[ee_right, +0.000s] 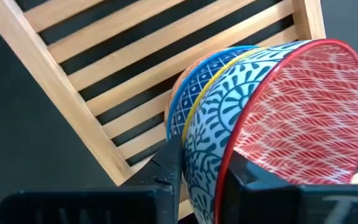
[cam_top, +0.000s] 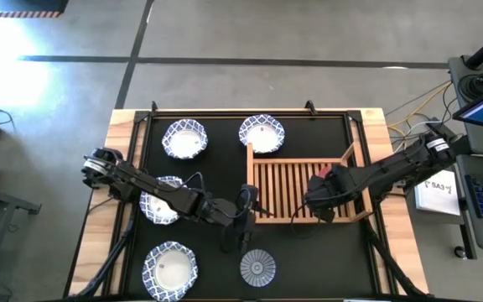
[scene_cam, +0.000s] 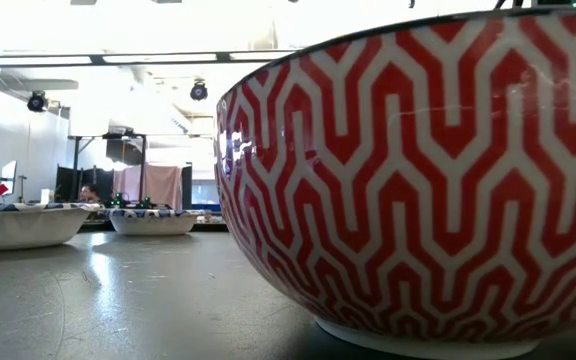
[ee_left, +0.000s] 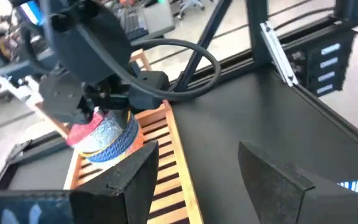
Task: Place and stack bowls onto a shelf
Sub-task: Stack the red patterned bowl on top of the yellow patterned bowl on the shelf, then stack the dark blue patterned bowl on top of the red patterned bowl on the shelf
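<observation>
**Bowls on shelf: stack in right gripper**

Black mat (cam_top: 225,134), wood-edged table. Right gripper (ee_right: 197,168) straddles the rim of a nested stack (ee_right: 272,118) over the shelf (cam_top: 288,189). Left gripper (ee_left: 197,180) open beside the shelf. Five patterned bowls (cam_top: 184,139) on the mat.

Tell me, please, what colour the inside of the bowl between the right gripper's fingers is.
Red; right wrist view.

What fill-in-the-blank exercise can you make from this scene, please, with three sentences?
1. The right tool grips a small bowl whose inside is ___.
2. On the black mat lie ___ large blue-and-white bowls.
3. The left tool, beside the wooden shelf, is ___ and holds nothing.

Missing words: red; four; open
</observation>
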